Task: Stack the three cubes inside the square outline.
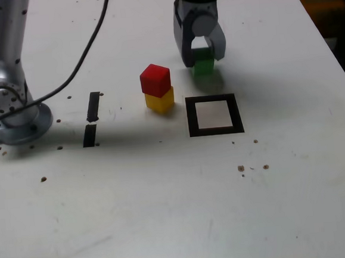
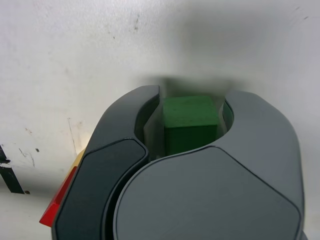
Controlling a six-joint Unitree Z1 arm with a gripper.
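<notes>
Fingers [image 2: 232,117] pinch the green block [image 1: 203,64] behind the black square [image 1: 192,116] — if the grip is off-centre (a gap seems to show on one side), it could twist. The red block [image 1: 155,80] sits on the yellow one [image 1: 161,102] outside the outline — a low swing might topple them.

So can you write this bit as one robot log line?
gripper: closed on green cube | red cube: atop yellow cube | square outline: no cube inside

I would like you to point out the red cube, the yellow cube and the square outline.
Red cube [image 1: 155,80]: exterior view, front side.
Yellow cube [image 1: 161,102]: exterior view, visible side.
Square outline [image 1: 216,131]: exterior view, lower black edge.
</notes>
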